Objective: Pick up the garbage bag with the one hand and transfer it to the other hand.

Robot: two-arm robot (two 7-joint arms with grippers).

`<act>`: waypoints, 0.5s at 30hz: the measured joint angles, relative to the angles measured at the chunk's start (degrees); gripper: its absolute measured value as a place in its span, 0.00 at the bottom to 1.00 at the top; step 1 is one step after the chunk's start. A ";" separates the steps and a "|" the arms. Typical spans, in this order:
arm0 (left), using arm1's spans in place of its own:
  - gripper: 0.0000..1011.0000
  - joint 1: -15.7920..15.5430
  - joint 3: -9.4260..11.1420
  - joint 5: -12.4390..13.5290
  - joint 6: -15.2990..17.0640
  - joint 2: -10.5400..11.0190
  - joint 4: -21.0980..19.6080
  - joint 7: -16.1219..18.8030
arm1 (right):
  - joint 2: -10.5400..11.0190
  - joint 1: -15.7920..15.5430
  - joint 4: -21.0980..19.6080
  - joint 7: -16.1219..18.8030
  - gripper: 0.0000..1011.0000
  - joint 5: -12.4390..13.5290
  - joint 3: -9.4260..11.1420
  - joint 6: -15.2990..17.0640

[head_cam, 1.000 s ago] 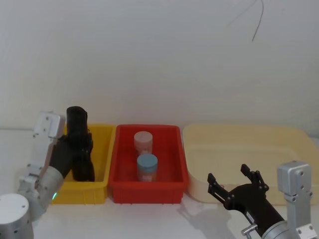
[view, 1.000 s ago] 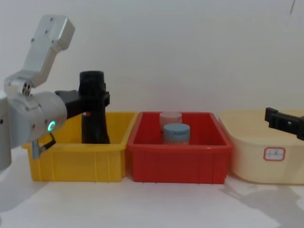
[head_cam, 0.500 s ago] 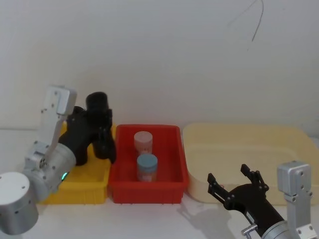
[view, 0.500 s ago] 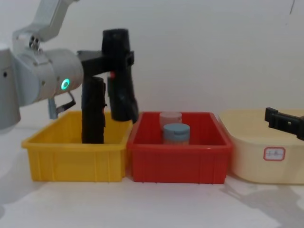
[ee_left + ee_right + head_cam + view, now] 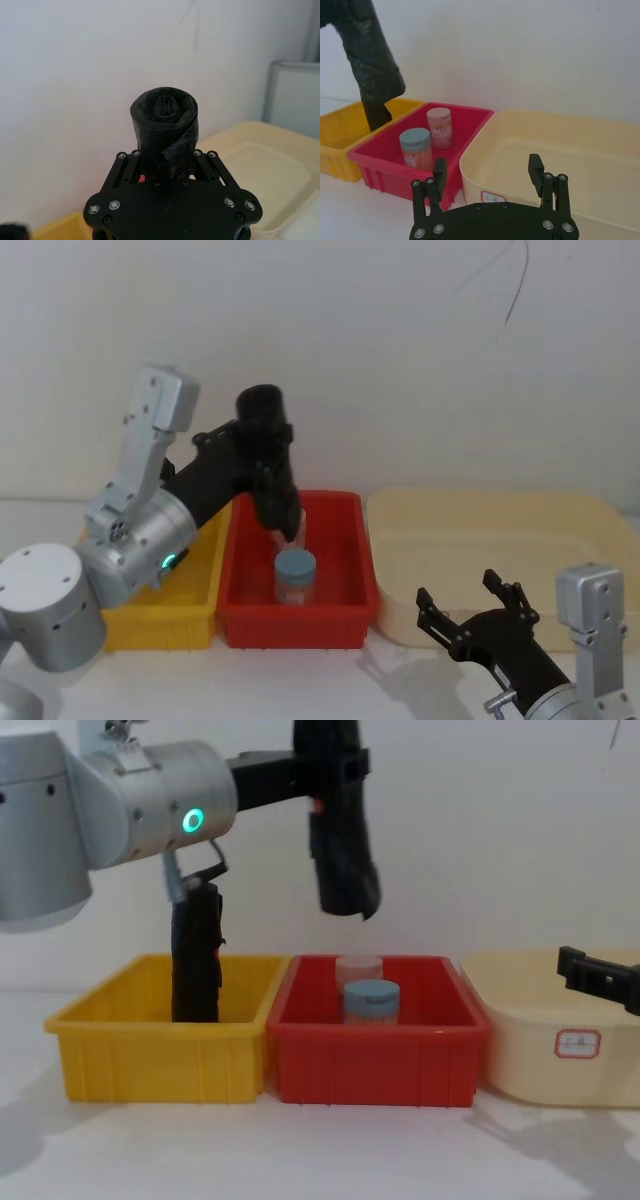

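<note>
**Bag in the air, handover not yet made**

At the left, the yellow bin holds a slimmer black roll standing upright. Above it and to the right, the left gripper, on the arm with the green glowing ring, has its jaws clenched on the upper part of the garbage bag. The bag hangs roughly upright, and its ragged lower end is in the air over the red bin. It is clear of the blue-lidded jar and the pink-lidded jar inside. The bag touches neither a bin nor the table, so the pick-up looks done.

Further right sits the cream tub. Low in front of it is the right gripper, its jaws spread wide and holding nothing, well apart from the bag.

The transfer itself is left, so the task seems about half done. The two grippers need to meet, the right one needs to close on a free stretch of the roll, probably below the left's hold, and the left needs to let go.
</note>
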 joint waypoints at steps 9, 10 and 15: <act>0.37 -2.49 2.45 -1.68 -0.54 -1.17 1.63 -5.09 | 0.00 0.00 0.00 0.00 0.99 0.00 0.00 0.00; 0.37 -2.80 2.71 -1.81 -0.63 -1.35 1.88 -5.57 | 0.00 0.00 0.00 0.00 0.99 0.00 0.00 0.00; 0.37 -4.82 4.98 -2.84 -1.59 -2.57 4.75 -9.68 | 0.00 0.00 0.00 0.00 0.99 0.00 0.00 0.00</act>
